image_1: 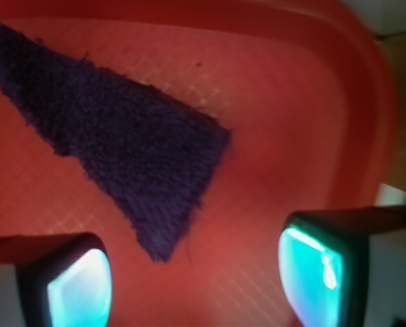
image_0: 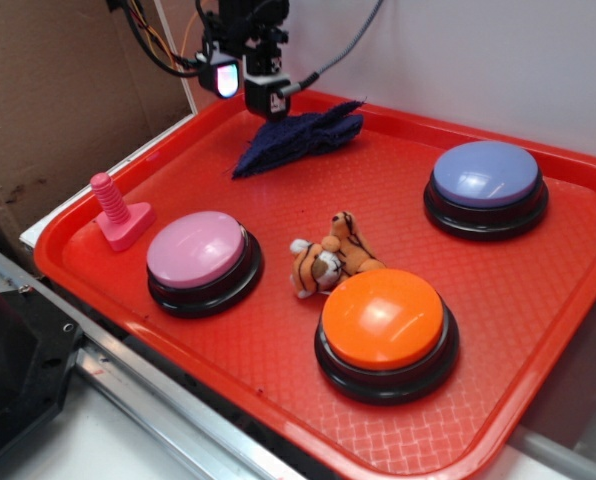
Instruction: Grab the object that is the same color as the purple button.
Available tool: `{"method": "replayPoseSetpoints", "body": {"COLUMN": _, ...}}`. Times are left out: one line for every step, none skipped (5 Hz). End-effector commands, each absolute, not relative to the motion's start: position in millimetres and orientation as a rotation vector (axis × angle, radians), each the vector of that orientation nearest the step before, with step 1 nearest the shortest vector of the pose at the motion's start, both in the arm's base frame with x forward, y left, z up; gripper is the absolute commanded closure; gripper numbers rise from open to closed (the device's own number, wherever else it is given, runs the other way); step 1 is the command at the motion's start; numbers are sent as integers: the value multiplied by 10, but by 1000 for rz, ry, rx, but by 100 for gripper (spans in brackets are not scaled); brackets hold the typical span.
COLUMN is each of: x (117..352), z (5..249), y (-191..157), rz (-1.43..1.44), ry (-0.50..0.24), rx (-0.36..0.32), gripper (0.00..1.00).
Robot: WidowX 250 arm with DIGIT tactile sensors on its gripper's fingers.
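Nearest the exterior camera at 6 o'clock: orange button (image_0: 385, 330), tiger plush (image_0: 328, 262) just behind. Purple button (image_0: 486, 184) at 2 o'clock. Navy cloth (image_0: 300, 138) at 12 o'clock on the tray (image_0: 98, 262), far rim. Gripper (image_0: 246, 82) hovers above its left end, fingers (image_1: 77, 283) wide, empty. Approach step. Next: shift over cloth, descend, close.

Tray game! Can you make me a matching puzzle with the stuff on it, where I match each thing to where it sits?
Things:
1. purple button
2. pink screw toy
3. dark cloth
4. tiger plush

Places:
A. left edge of the tray
B. middle, between the buttons
C. far right of the tray
D. back of the tray, under the open claw

Pairs: 1-C, 2-A, 3-D, 4-B
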State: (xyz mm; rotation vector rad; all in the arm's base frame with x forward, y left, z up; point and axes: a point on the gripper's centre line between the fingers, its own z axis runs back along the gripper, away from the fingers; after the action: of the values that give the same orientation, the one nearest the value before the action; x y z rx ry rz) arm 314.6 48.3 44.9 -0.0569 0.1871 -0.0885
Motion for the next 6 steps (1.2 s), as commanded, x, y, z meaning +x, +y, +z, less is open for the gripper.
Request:
{"method": "replayPoseSetpoints", "body": {"x": 3283, "z": 211, "y": 294, "rz": -187, "ry": 198, "rx": -37, "gripper": 0}}
{"method": "replayPoseSetpoints", "body": {"x": 3255, "z": 40, "y": 304, "rz": -131, "ry": 269, "rx": 23, "gripper": 2}}
{"method": "replayPoseSetpoints", "body": {"x": 3218, "z": -35, "y": 297, "rz": -124, "ry": 298, "rx": 73, "gripper": 100}}
{"method": "replayPoseSetpoints", "body": {"x": 3196, "z": -24, "y": 284, "rz": -121, "ry": 300, "rx": 89, "gripper": 100}}
{"method": "replayPoseSetpoints", "body": {"x": 3196, "z": 4, "y": 286, "rz": -111, "ry": 295, "rx": 86, "gripper": 100}}
{"method": "replayPoseSetpoints", "body": {"x": 3204, "z": 40, "y": 301, "rz": -100, "ry": 285, "rx": 87, "gripper": 100}}
